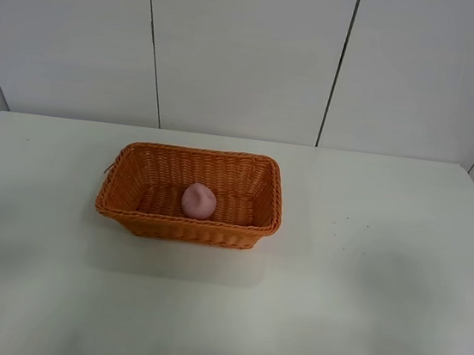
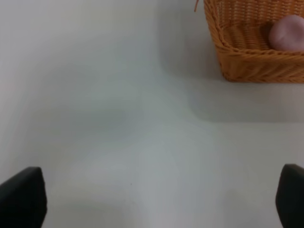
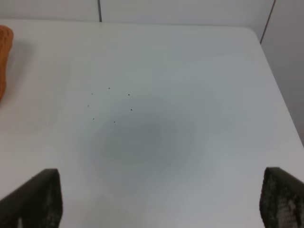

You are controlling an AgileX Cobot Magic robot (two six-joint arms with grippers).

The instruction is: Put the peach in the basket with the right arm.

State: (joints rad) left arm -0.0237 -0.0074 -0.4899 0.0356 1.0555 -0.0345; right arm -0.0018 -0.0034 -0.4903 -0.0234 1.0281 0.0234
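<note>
Exterior high view showed you the peach point(image 1: 199, 200) already lying inside the basket point(image 1: 129, 208), near the middle of its floor, with the basket sitting on the white desk point(image 1: 359, 314). Neither arm appeared in that view. By my reading the placing was done, and you had only to keep clear.

Your right gripper point(image 3: 161, 199) hung over bare desk, well apart from the basket, of which only a sliver of rim showed at the picture's edge. Its jaws stood wide and released, holding nothing. Your left gripper point(image 2: 161, 199) was likewise spread and empty, with the basket corner and the peach visible ahead of it.

What could have gone wrong from there, as I judge it: any sweep of the left arm toward that near corner might have nudged the light wicker basket along the smooth desk, or tipped it enough to roll the round peach toward a wall. The sides were shallow and sloping, so a hard knock could have let the fruit climb out.
</note>
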